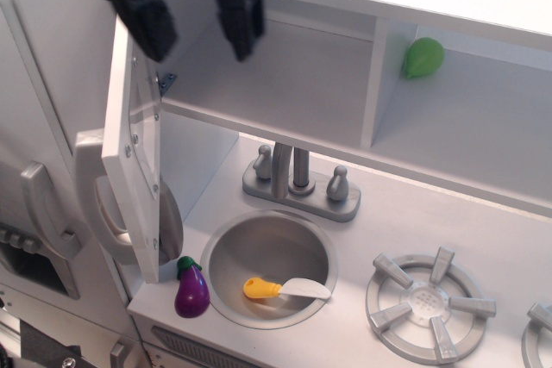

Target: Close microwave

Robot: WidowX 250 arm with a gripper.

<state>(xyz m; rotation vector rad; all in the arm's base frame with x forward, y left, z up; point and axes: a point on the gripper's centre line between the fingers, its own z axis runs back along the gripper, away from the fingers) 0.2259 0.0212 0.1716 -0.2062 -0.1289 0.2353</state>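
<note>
Leftmost: microwave (134,135) door swung wide, hinged at the cavity's left edge, long axis near vertical, window face turned right, handle outward. Just above its top corner: gripper (197,19), spread wide, holding nothing (blurred). Door directly below the left finger; push rightward likely.

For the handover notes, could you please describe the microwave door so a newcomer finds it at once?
Start at the round sink; the microwave door hangs open above its left rim, a tall pale panel seen edge-on. Its clear window and big looped grey handle distinguish it from the plain cabinet walls nearby.
</note>
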